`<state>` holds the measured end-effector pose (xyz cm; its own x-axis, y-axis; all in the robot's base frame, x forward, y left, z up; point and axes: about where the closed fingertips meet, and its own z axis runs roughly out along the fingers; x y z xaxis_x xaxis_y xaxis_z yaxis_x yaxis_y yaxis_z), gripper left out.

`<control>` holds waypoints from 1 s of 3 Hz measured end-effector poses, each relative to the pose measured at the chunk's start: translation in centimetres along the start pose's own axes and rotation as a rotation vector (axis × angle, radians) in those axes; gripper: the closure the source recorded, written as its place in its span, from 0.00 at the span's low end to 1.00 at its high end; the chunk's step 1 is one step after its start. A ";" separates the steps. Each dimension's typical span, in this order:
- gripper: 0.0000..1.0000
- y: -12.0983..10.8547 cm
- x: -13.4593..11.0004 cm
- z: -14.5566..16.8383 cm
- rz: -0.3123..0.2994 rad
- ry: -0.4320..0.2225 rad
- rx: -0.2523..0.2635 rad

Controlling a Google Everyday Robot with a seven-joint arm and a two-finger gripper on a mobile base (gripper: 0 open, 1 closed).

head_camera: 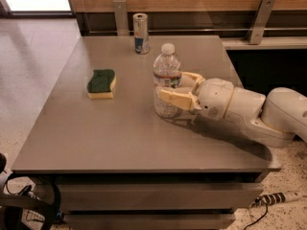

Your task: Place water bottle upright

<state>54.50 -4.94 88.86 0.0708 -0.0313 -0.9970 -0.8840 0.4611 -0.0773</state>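
The water bottle (167, 75) is clear and ribbed, with a white cap and a dark-red label band. It stands upright on the grey table (120, 128), right of centre. My gripper (172, 85) reaches in from the right at the bottle's lower half. The near finger (175, 98) lies across the bottle's front and the far finger (192, 78) shows behind its right side. The jaws are closed on the bottle, whose base rests on the tabletop.
A green and yellow sponge (101, 83) lies on the table's left part. A slim silver-and-blue can (140, 33) stands near the back edge. A wooden wall with metal brackets (259, 20) runs behind the table. Cables (268, 200) lie on the floor.
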 end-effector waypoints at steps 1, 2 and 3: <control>0.83 0.0 -0.1 0.0 0.000 0.000 0.000; 0.53 0.0 -0.1 0.0 0.000 0.000 0.000; 0.30 0.0 -0.1 0.0 0.000 0.000 0.000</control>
<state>54.49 -4.92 88.97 0.0710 -0.0313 -0.9970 -0.8842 0.4607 -0.0774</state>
